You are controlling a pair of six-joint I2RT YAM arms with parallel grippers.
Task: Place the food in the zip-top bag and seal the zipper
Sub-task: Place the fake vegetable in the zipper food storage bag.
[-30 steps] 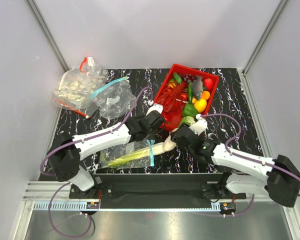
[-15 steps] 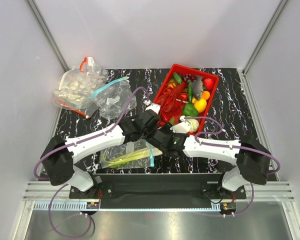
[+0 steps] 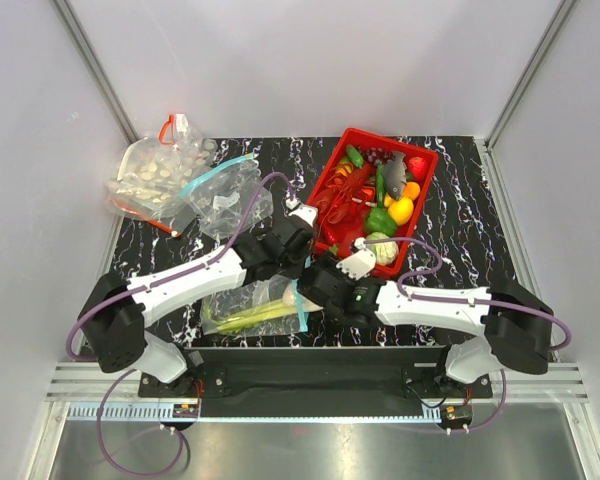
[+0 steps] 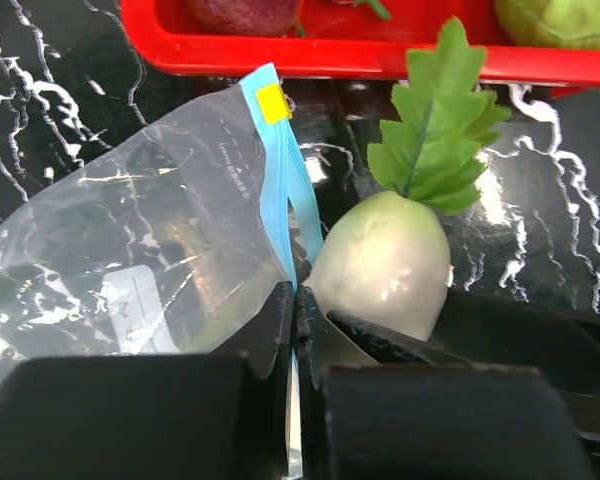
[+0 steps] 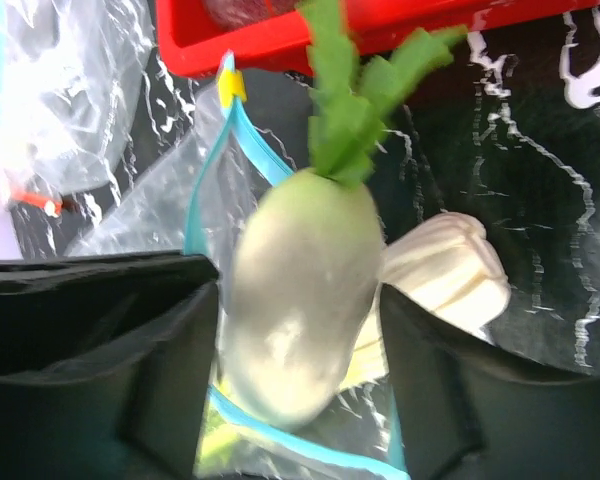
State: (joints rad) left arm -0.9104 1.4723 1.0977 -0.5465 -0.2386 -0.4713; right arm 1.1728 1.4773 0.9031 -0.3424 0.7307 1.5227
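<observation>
The zip-top bag (image 3: 242,305) lies at the table's near edge with the leek (image 3: 248,317) inside it. Its teal zipper (image 4: 288,190) runs along the mouth. My left gripper (image 4: 298,300) is shut on the zipper strip and holds the mouth edge up; it also shows in the top view (image 3: 300,266). My right gripper (image 5: 298,300) is opening around a white radish (image 5: 295,310) with green leaves, at the bag's mouth over the teal strip. The same radish (image 4: 385,265) shows right of the left jaws. The leek's white end (image 5: 445,270) lies beside the radish.
A red basket (image 3: 423,158) with the grey fish (image 3: 394,168) and yellow, red and green toy produce stands behind the grippers. At the far left lie another clear teal-zipper bag (image 3: 225,195) and a red-zipper bag (image 3: 152,175) of white pieces.
My right gripper has carried the radish left from beside the basket to the bag's mouth. My left gripper has stayed shut on the zipper and shifted slightly back.
</observation>
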